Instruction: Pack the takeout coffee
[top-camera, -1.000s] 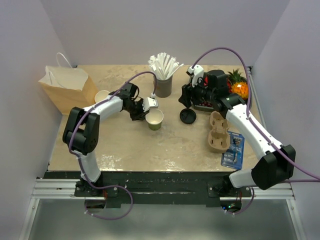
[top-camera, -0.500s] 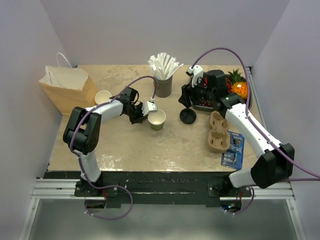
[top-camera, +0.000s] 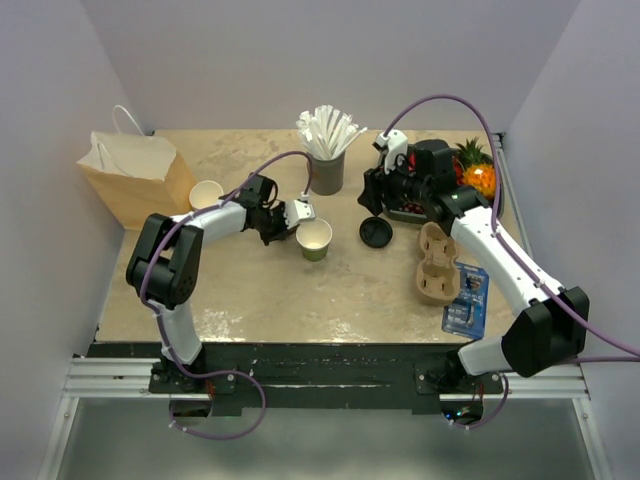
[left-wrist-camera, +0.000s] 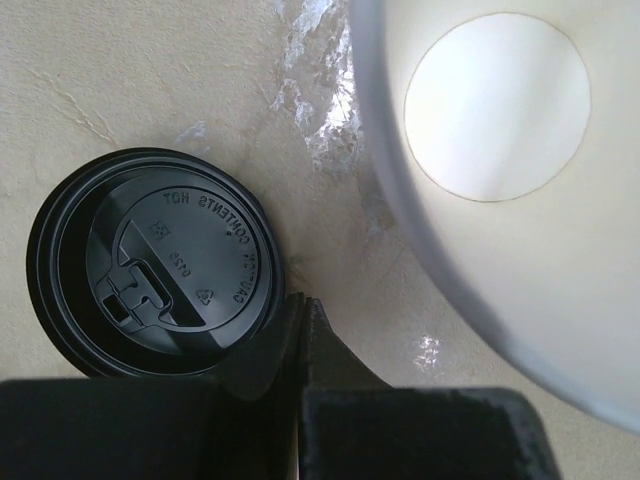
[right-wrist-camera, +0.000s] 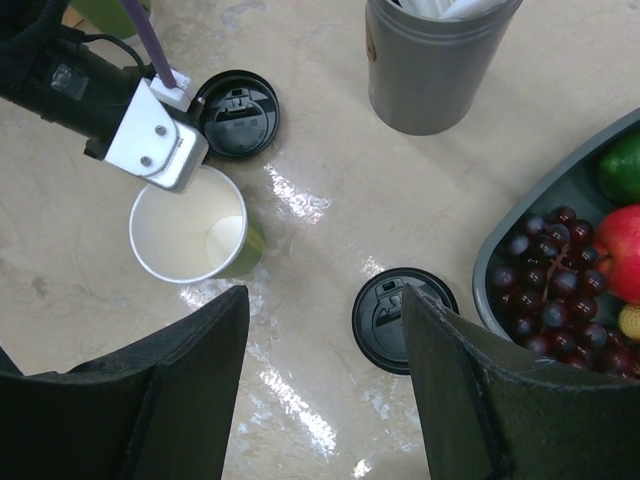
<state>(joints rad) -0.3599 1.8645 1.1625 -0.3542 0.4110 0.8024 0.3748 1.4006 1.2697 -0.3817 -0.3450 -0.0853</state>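
Left gripper (left-wrist-camera: 302, 312): fingers pressed together, nothing between them, tips at the gap between cup (left-wrist-camera: 500, 200) and black lid (left-wrist-camera: 160, 265). Cup upright mid table (top-camera: 250, 290), uncapped. Thin paper, light, probably crushes easily; pinch the wall gently. Right gripper (right-wrist-camera: 325, 300) spread wide.

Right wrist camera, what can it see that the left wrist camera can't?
Only the right wrist view shows the grey cup of straws, the fruit tray and a second black lid. Only the left wrist view shows the tiny writing on the near black lid and the left gripper's shut fingertips. Both show the open paper cup and that near black lid.
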